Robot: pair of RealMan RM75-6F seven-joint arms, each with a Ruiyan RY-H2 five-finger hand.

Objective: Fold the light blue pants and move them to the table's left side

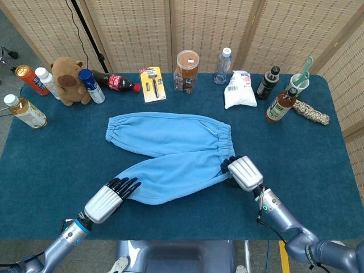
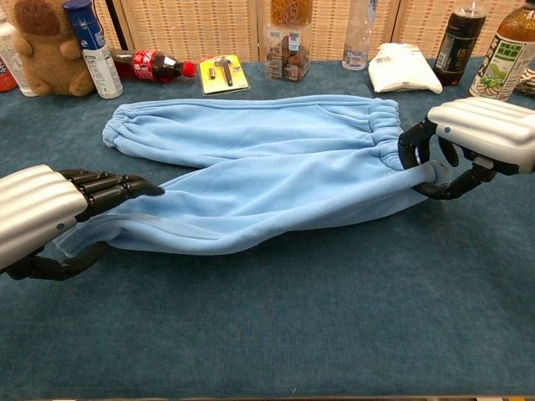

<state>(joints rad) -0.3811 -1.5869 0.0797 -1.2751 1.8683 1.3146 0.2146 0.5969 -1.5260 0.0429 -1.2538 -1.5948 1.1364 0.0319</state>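
With the left hand closing around the cuff of the near leg and the right hand pinching the waistband corner, the light blue pants lie spread mid-table, the first fold just starting. Next, I'd judge, that near leg must lift and carry onto the far leg. The plush toy and cola bottle are along the back left edge, away from the fold.

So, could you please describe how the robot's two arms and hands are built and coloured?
Both the left hand and right hand have ribbed, silver-white backs and glossy black fingers. The arms are metallic blue-grey, each with a small green light near the wrist. The left wrist also has a blue ring.
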